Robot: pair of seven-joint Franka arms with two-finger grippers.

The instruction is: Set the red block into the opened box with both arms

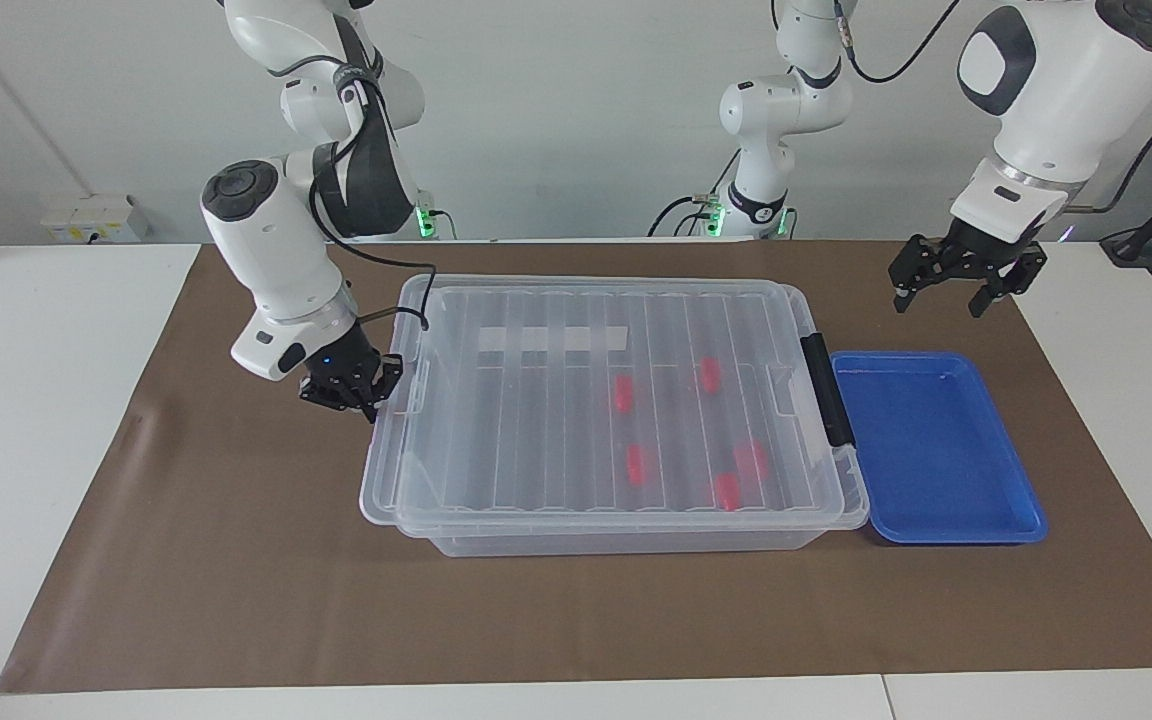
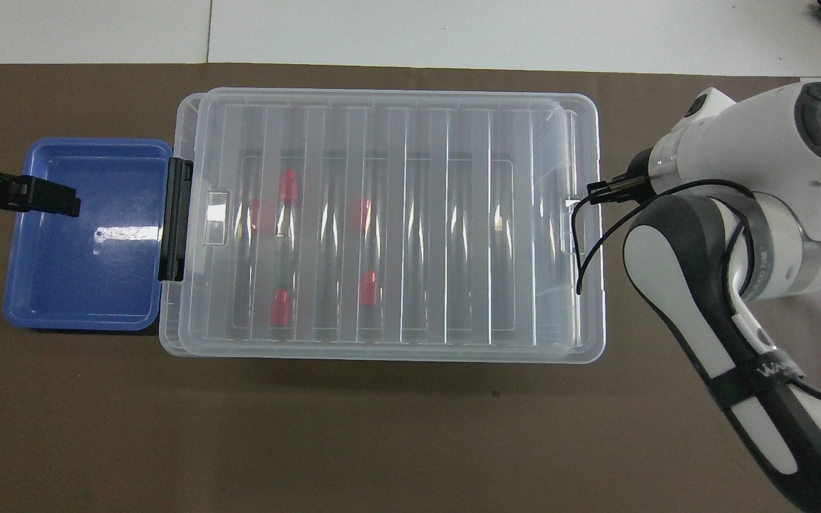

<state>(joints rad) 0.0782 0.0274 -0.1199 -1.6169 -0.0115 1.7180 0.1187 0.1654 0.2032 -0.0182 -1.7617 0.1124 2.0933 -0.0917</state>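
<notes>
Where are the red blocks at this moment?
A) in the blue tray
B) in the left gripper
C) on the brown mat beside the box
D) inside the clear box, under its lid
D: all five red blocks show through the ribbed lid of the clear box, while the blue tray beside it holds none.

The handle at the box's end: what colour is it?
Black; the handle shows best in the overhead view, beside the blue tray.
</notes>
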